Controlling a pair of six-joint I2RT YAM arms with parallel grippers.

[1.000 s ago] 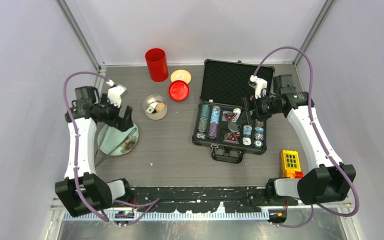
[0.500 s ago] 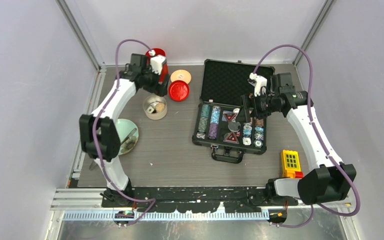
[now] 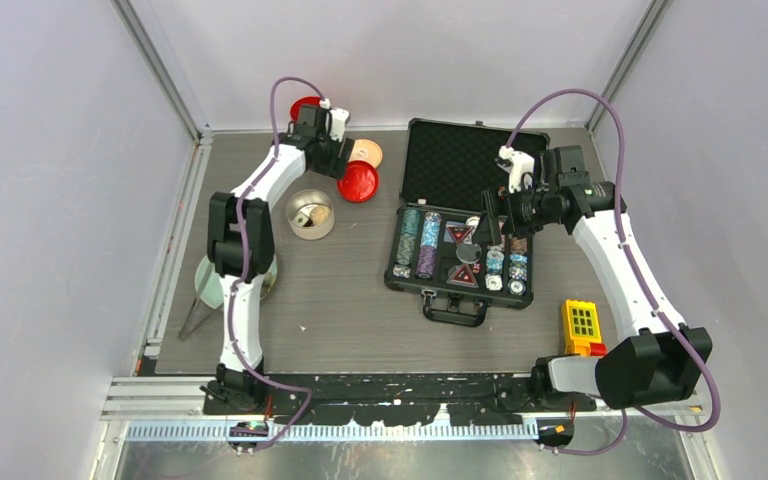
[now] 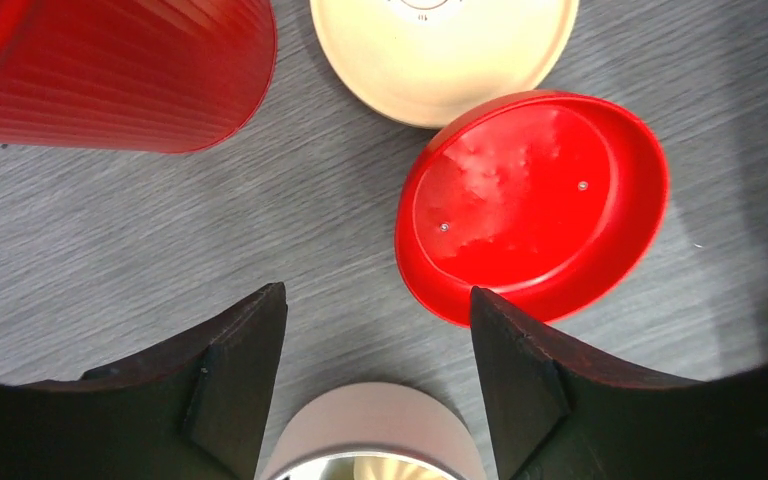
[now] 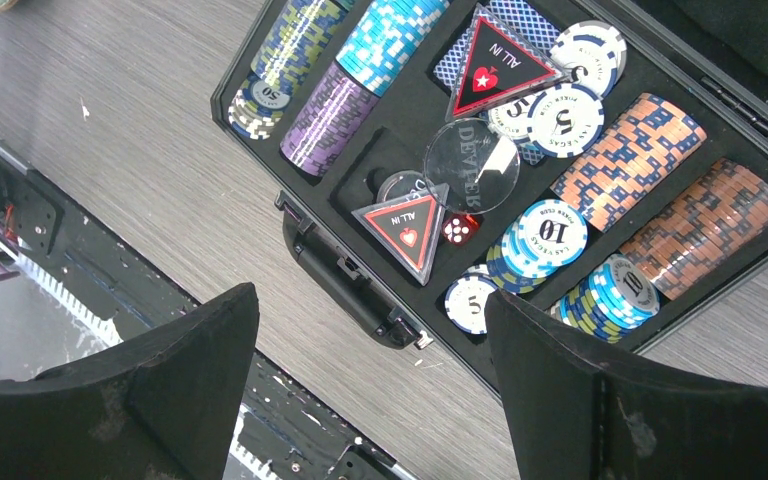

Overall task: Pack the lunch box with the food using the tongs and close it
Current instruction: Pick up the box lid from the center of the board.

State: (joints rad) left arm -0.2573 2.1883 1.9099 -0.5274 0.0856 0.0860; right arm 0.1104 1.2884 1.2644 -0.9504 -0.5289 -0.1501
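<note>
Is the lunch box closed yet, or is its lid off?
Open. The lunch box stands uncovered, its inside showing; its cream lid lies apart on the table, beside the red lid.

a table (image 3: 340, 310) with a grey wood-grain top fills the middle of the overhead view; plain, smooth, pale lilac-grey walls close it in on three sides: the left wall (image 3: 50, 200), the back wall (image 3: 400, 50) and the right wall (image 3: 740, 150); in the far corners stand two aluminium uprights, the left post (image 3: 155, 65) and the right post (image 3: 628, 55), both slanting in this view; a metal rail (image 3: 172, 250) runs along the table's left edge; across the near edge lies a black strip (image 3: 410, 385), then a ribbed silver profile (image 3: 390, 430), then a grey metal surface (image 3: 410, 462); the light is soft and even, with only faint shadows on the tabletop
</note>
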